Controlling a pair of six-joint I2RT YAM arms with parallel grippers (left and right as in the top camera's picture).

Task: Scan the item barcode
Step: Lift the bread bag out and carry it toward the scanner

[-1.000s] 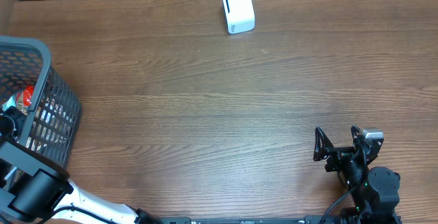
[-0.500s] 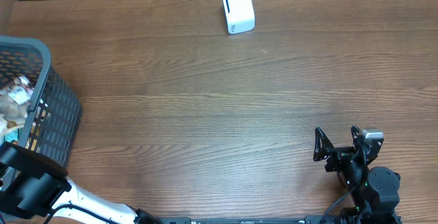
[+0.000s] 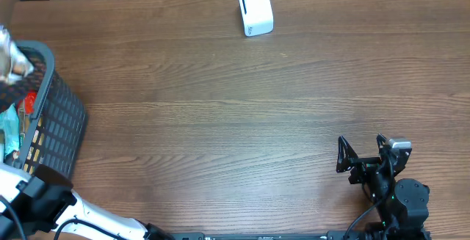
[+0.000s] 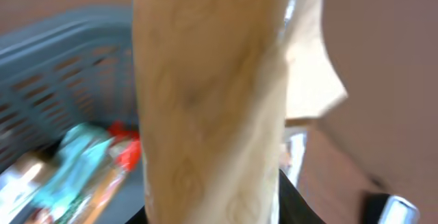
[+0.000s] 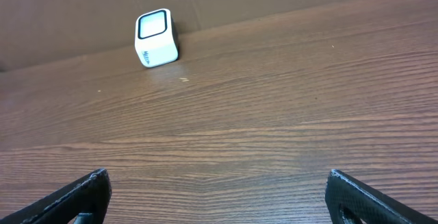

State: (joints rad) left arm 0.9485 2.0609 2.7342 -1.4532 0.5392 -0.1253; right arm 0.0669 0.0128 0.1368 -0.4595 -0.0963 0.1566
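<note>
At the wooden table's (image 3: pixel 220 122) left side, well apart from the scanner (image 3: pixel 255 10), a tan packet (image 4: pixel 205 101), judged light, crinkly and best pinched at an edge, is clamped over the basket (image 3: pixel 62 122) by the left jaws, the right gripper (image 5: pixel 219 195) being spread wide.

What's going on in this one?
The left arm holds a tan packet up over the grey basket at the table's left edge; the wrist view is blurred, so the grip itself is hard to make out. More items lie in the basket. The white scanner stands at the far edge of the table, well away from the packet, so nothing has been scanned yet. The right gripper sits open near the front right, holding nothing.
</note>
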